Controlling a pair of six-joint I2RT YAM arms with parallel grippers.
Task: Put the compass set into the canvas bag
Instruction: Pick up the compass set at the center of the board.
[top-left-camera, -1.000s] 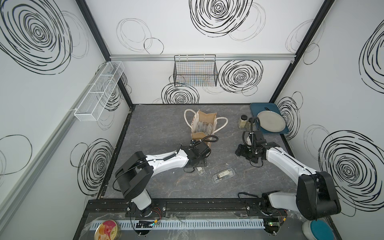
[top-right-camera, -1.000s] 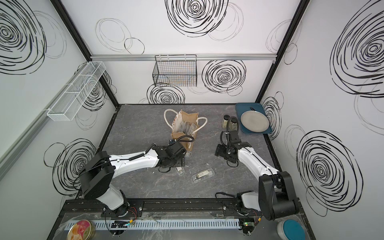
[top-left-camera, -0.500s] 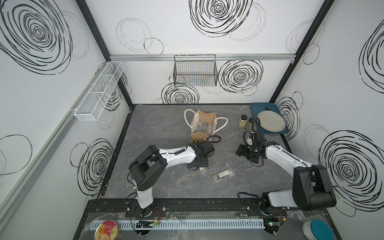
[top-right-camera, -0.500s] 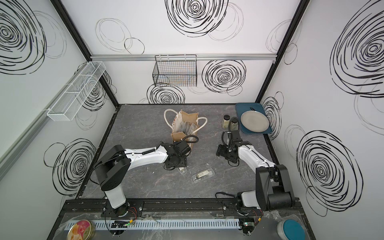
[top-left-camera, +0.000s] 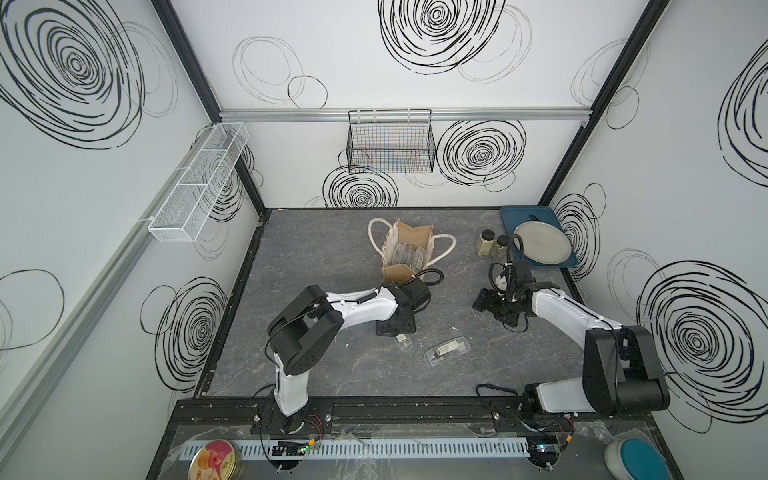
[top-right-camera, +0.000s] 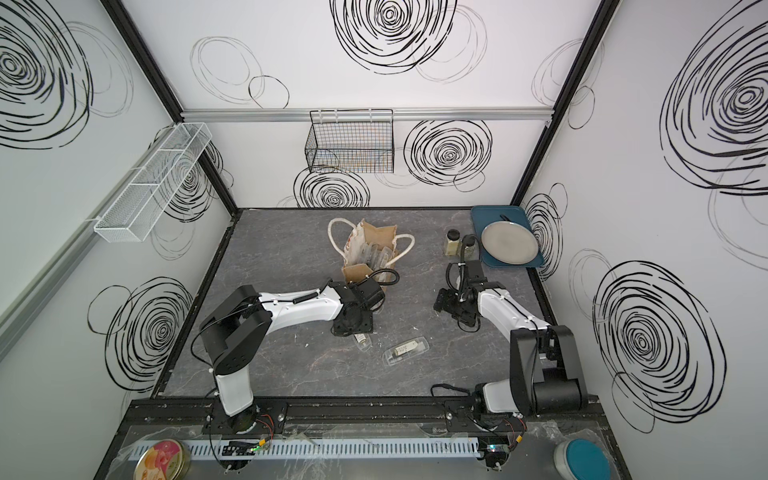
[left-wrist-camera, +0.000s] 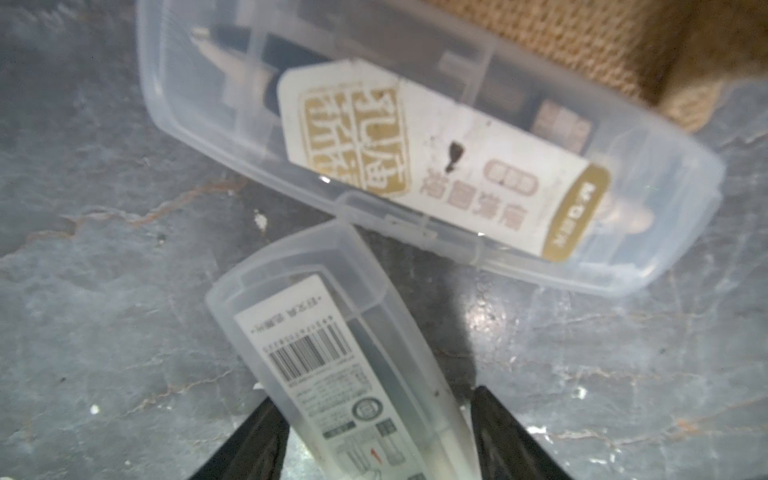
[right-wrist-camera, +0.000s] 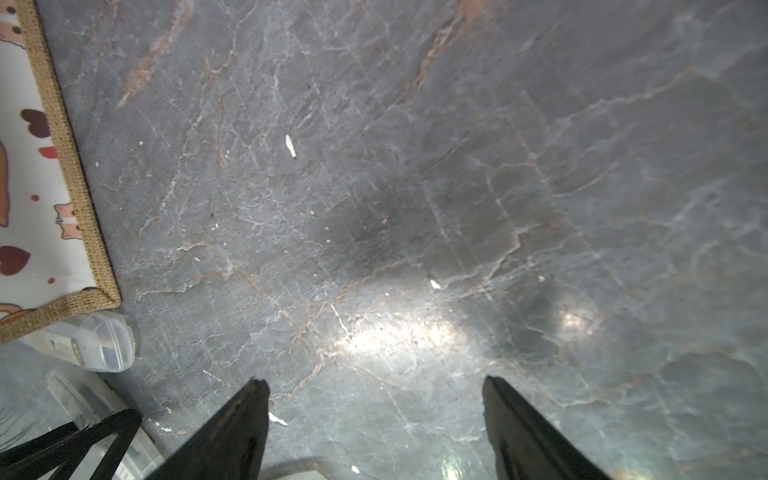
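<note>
My left gripper (left-wrist-camera: 374, 395) points down at the table, its jaws close on either side of a clear compass set (left-wrist-camera: 332, 365) with a barcode label, a thin gap on one side. The case's end pokes out below the gripper (top-left-camera: 397, 328) in both top views (top-left-camera: 404, 341). A gold-labelled case (left-wrist-camera: 415, 158) lies against the canvas bag (left-wrist-camera: 602, 37), hidden under the arm from above. Another case (top-left-camera: 446, 351) lies alone nearer the front. The bag (top-left-camera: 409, 249) stands upright with several cases inside. My right gripper (right-wrist-camera: 374, 386) hangs open over bare table (top-left-camera: 482, 300).
Two small jars (top-left-camera: 486, 243) stand beside a blue tray (top-left-camera: 511, 216) holding a grey plate (top-left-camera: 540, 245) at the back right. A black wire basket (top-left-camera: 390, 143) hangs on the back wall, a white mesh shelf (top-left-camera: 199, 183) on the left wall.
My left arm has swung its elbow rightwards and settled the gripper over the barcode case, with the jaws narrowing around it. The right arm has barely moved.
</note>
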